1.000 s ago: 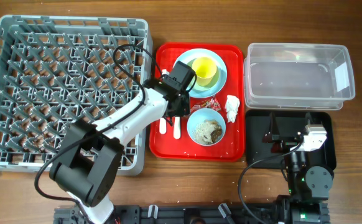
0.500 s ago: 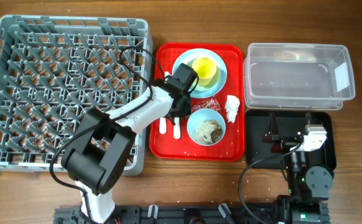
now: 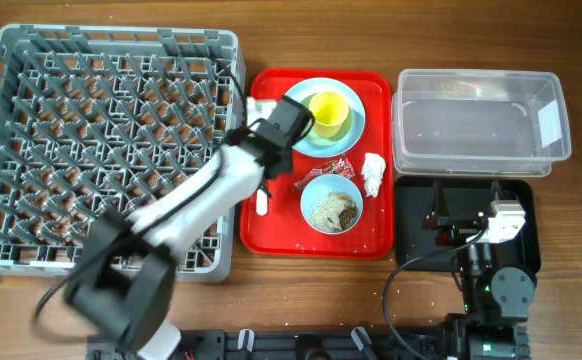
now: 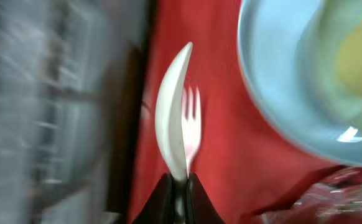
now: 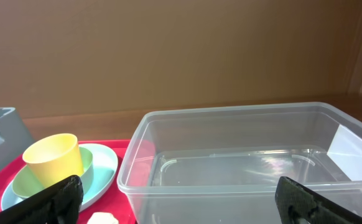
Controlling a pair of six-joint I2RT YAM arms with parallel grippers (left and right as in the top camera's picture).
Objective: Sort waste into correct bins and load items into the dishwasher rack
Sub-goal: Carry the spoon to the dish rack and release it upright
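Note:
My left gripper [image 4: 180,186] is shut on the cream spoon [image 4: 171,118] and holds it edge-on above the red tray [image 4: 218,174]. The cream fork [image 4: 192,118] lies on the tray behind it. From overhead, the gripper [image 3: 271,122] is at the tray's left edge, beside the grey rack [image 3: 111,38] and the blue plate [image 3: 356,125]. The plate carries a mint bowl and the yellow cup [image 3: 329,110]. A second bowl [image 3: 311,195] holds food scraps [image 3: 333,210]. The wrapper [image 3: 333,167] and the tissue [image 3: 373,172] lie on the tray. My right gripper [image 5: 181,205] is open and empty.
The clear tub [image 3: 481,75] stands at the back right. The black tray [image 3: 526,200] is in front of it, under my right arm. A cream utensil end [image 3: 262,203] shows below my left arm. The right wrist view faces the tub [image 5: 249,168] and the cup [image 5: 53,158].
My left gripper has lifted the spoon off the red tray and moved back and left toward the rack. Only one utensil end still shows on the tray. The right arm has not moved.

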